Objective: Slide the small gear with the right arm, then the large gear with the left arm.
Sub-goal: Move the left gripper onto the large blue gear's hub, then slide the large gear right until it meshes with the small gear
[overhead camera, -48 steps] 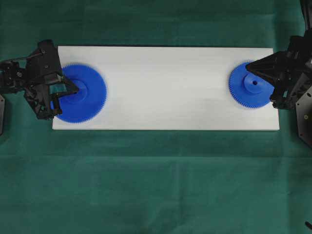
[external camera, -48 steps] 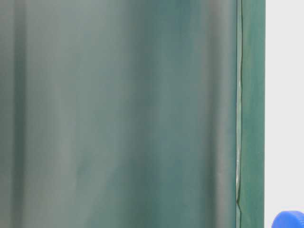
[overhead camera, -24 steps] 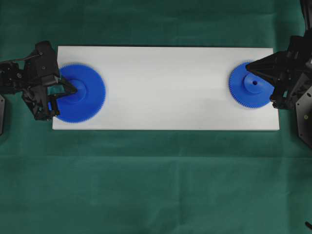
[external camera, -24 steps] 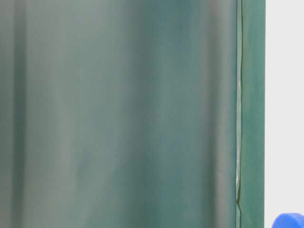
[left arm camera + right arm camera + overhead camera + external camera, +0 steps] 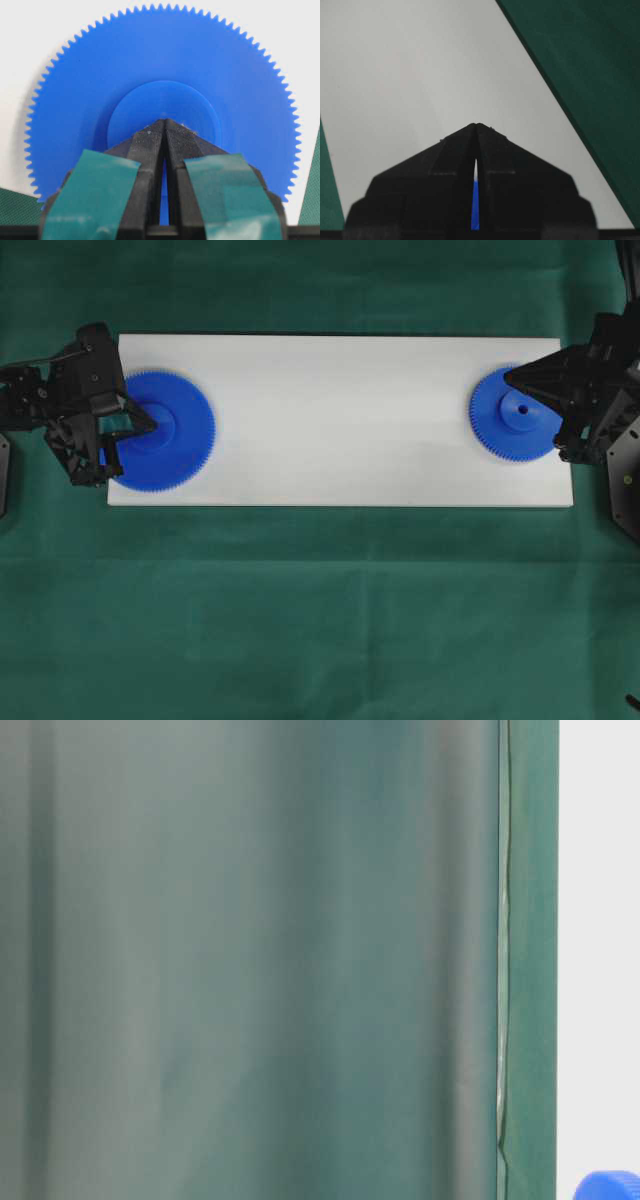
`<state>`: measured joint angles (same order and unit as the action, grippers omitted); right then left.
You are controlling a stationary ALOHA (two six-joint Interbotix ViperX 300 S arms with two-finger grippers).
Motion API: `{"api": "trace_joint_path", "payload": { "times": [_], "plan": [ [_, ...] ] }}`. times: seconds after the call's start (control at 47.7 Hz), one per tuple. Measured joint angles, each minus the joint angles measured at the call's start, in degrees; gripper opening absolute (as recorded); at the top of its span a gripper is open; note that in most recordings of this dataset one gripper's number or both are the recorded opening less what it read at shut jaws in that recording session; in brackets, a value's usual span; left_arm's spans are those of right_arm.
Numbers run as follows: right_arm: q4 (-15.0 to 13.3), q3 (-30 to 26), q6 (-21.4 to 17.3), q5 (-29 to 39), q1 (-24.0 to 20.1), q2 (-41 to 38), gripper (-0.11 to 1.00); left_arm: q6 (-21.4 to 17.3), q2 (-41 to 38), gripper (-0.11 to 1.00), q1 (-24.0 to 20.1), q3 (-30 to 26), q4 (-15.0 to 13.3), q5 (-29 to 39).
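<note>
Scene: a long white board (image 5: 340,420) lies flat on a green cloth (image 5: 320,610), seen from above, with one blue gear at each end.
Large gear: the large gear (image 5: 165,445) lies flat on the board's left end, its outer teeth close to the board's left edge. The left wrist view shows its toothed rim, raised round hub and the white board around it.
Left gripper: the left gripper (image 5: 148,422) reaches in from the left edge of the overhead view. Its fingertips are pressed together into one point resting at the gear's hub; nothing is held between them. Teal tape covers the finger bases.
Small gear: the small gear (image 5: 517,414) lies flat on the board's right end, well apart from the large gear. Its centre hole is visible.
Right gripper: the right gripper (image 5: 510,375) comes in from the right edge. Its black fingertips meet in a point over the gear's upper left rim, holding nothing.
Table-level view: a green curtain (image 5: 250,960) and a bit of blue toothed rim at the frame's corner; which gear cannot be told.
</note>
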<state>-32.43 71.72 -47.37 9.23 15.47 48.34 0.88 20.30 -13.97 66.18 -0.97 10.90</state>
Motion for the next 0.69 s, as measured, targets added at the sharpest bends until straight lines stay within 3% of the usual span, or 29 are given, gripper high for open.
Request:
{"api": "trace_joint_path", "payload": {
  "times": [0.273, 0.377, 0.545, 0.692],
  "plan": [
    [0.0, 0.0, 0.0, 0.0, 0.0, 0.0, 0.5, -0.44, -3.78, 0.0, -0.7, -3.16, 0.09, -0.53],
    [0.0, 0.0, 0.0, 0.0, 0.0, 0.0, 0.5, -2.29, -7.73, 0.0, -2.11, -6.42, 0.0, -1.41],
    [0.0, 0.0, 0.0, -0.09, -0.18, 0.0, 0.5, -5.71, -15.64, 0.0, -3.69, -14.06, 0.09, -2.9],
    [0.0, 0.09, 0.0, -0.88, -0.7, 0.0, 0.5, -7.29, -24.52, 0.0, -4.04, -24.08, 0.09, -3.34]
  ]
}}
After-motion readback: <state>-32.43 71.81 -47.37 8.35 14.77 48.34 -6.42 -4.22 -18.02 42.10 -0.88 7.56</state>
